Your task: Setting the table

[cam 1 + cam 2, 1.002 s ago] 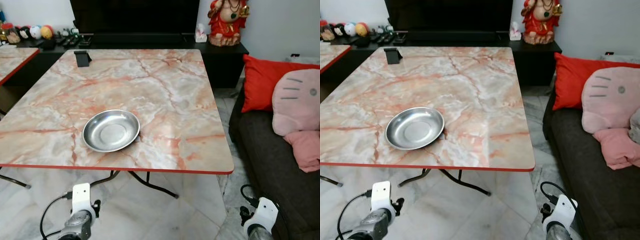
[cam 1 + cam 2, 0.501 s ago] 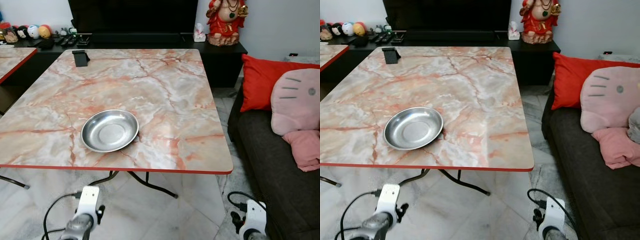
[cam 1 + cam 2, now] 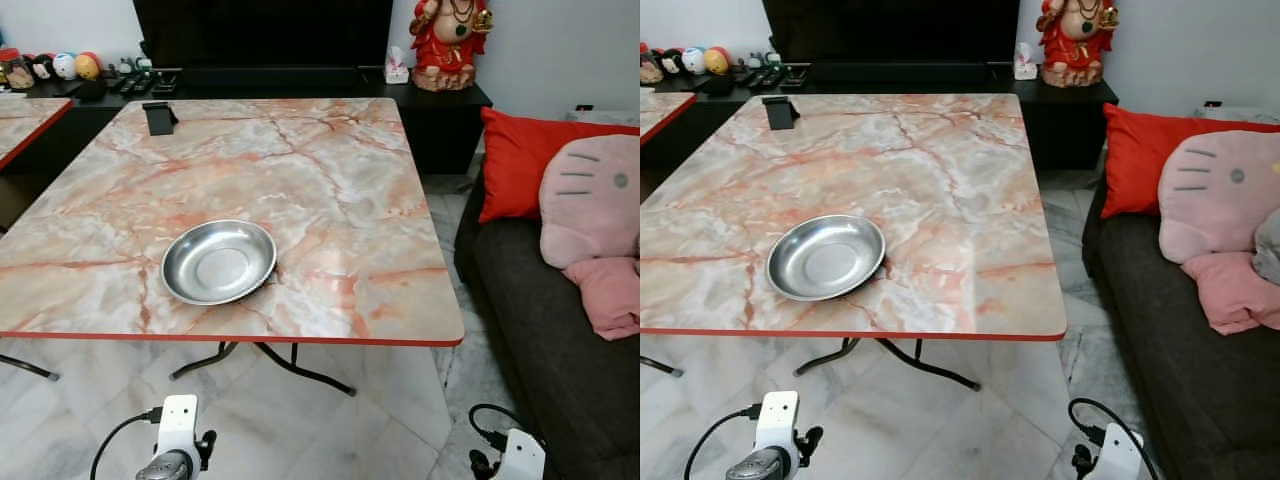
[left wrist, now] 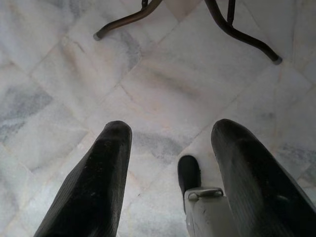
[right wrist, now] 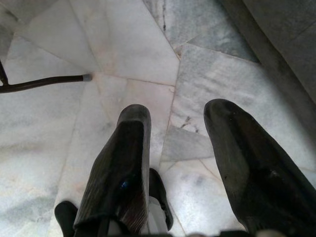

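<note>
Steel bowl (image 3: 219, 262) unmoved; arms lower.

The second table (image 3: 25, 115) at ten o'clock is cut off by the frame edge (only a corner shows); small figurines (image 3: 60, 66) beyond it are too small to identify.

Surfaces and finishes: bench, bowl, floor, sofa, end effectors

Bench (image 3: 330, 190) is showing a smooth, lightly glossy marble-pattern top, pink and cream, with a red edge band; bowl (image 3: 218, 262) is gleaming as polished metal, reflecting light; floor (image 4: 163, 84) is lying in smooth grey-white marble tiles; bench legs (image 4: 237, 34) are looking like dark metal tube; sofa (image 3: 560, 340) is wearing dark matt cloth; cushions (image 3: 515, 160) are appearing soft fabric; left end effector (image 4: 170, 187) and right end effector (image 5: 177, 173) fingers are showing matt black, faintly textured.
</note>
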{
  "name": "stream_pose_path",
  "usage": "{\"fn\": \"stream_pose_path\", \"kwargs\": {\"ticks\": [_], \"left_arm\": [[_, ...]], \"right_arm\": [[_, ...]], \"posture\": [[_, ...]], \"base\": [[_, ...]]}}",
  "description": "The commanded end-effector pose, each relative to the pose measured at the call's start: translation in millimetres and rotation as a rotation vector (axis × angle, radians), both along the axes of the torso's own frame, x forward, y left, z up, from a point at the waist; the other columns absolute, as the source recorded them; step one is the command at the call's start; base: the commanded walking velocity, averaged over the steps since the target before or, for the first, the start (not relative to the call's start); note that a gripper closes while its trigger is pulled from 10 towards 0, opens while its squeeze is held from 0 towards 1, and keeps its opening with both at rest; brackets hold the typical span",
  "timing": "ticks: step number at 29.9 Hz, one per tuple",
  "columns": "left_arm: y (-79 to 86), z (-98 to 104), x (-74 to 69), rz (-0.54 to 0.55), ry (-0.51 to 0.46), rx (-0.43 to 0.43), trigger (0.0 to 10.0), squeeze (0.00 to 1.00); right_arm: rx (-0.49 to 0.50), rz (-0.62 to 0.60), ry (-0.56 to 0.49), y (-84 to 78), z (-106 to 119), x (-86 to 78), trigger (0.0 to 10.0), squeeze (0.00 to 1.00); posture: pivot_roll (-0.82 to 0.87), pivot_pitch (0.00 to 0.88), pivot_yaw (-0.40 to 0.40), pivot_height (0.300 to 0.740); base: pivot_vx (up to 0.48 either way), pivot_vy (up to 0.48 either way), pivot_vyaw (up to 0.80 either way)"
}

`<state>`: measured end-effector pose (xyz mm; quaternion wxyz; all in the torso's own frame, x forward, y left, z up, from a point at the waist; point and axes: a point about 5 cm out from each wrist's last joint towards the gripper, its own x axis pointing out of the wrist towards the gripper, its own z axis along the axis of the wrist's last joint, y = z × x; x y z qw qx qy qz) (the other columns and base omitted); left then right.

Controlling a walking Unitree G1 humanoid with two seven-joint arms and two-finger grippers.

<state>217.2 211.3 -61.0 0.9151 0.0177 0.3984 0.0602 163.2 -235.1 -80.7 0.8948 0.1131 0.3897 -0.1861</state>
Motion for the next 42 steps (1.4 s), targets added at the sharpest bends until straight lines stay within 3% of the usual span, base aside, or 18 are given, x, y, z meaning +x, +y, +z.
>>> {"fn": "stream_pose_path", "kwargs": {"ticks": [1,12,24,42], "left_arm": [[5.1,1,-0.5,0.007,0.007,0.014,10.0,0.00],[17.1,-7,-19.5,0.048,0.047,0.026,10.0,0.00],[21.7,-5,-17.5,0.038,0.051,0.040,10.0,0.00],[25.7,-6,-20.0,0.062,0.063,0.044,10.0,0.00]], "right_arm": [[0.003,-0.013,0.002,-0.4,-1,-1.9,10.0,0.00],[0.019,0.019,0.019,9.0,-5,-6.7,10.0,0.00],[0.026,0.051,-0.017,17.1,0,9.7,10.0,0.00],[0.030,0.062,-0.039,17.8,2,12.2,10.0,0.00]], "posture": [[-0.06,0.000,0.010,0.740],[-0.04,0.000,0.006,0.740],[-0.03,0.000,0.013,0.740],[-0.01,0.000,0.004,0.740]], "base": [[0.000,0.000,0.00],[0.000,0.436,0.00],[0.000,0.480,0.00],[0.000,0.480,0.22]]}}
